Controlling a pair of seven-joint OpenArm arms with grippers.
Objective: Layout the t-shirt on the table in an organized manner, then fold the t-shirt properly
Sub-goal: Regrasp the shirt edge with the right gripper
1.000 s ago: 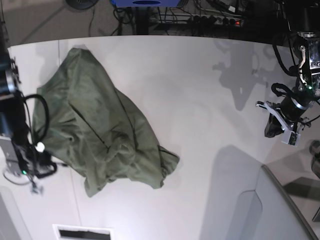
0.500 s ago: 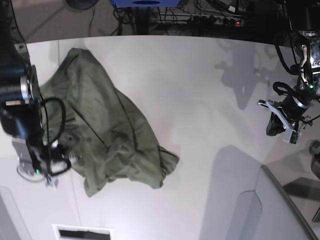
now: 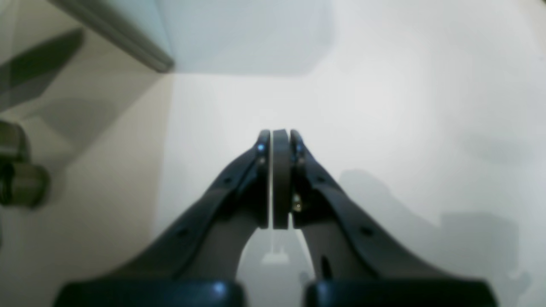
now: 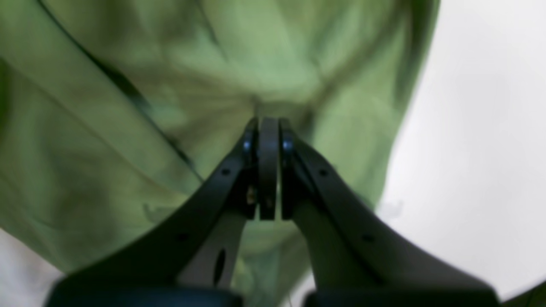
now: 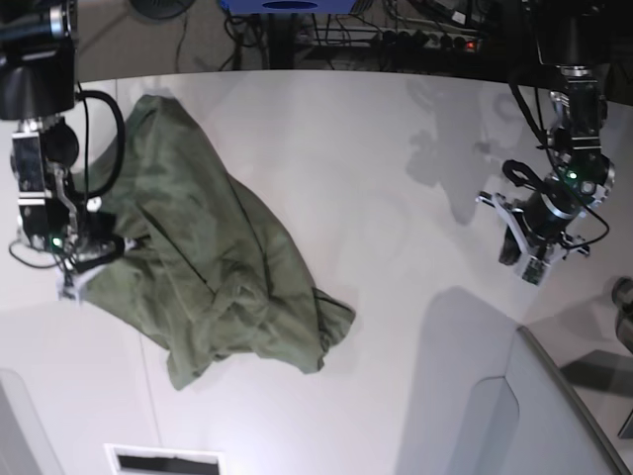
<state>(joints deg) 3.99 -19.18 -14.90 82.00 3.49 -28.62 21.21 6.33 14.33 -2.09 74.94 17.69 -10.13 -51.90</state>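
Olive-green cotton takes up the left half of the white bench point(image 5: 386, 168): the t-shirt point(image 5: 213, 267) lies there in a crumpled, slanting heap, running from near the far edge down toward the middle, full of folds and with a dark seam line crossing it. It is not laid flat, and no sleeve or neckline can be picked out for certain.

At the shirt's left edge the right arm comes down from above, cables looping beside it. Its right fingers point(image 5: 79, 282) sit low at the hem, right at the cloth. From the wrist camera on that arm, the right fingers point(image 4: 268, 128) are pressed together, pads touching, with green fabric bunching in radiating creases just at their tips. Whether a pinch of cloth is caught between them I cannot tell; the view is blurred there. Bare bench shows to the right of the cloth in that view.

The middle of the bench carries only shadows of the arms.

Over on the right, well apart from the shirt, the left arm hangs above the surface with its left fingers point(image 5: 524, 259) pointing down and toward the near side. Its wrist camera shows the left fingers point(image 3: 279, 138) closed flat against each other with nothing between them, over plain white. A raised grey-white panel point(image 5: 514, 416) with a dark rim stands at the near right corner.
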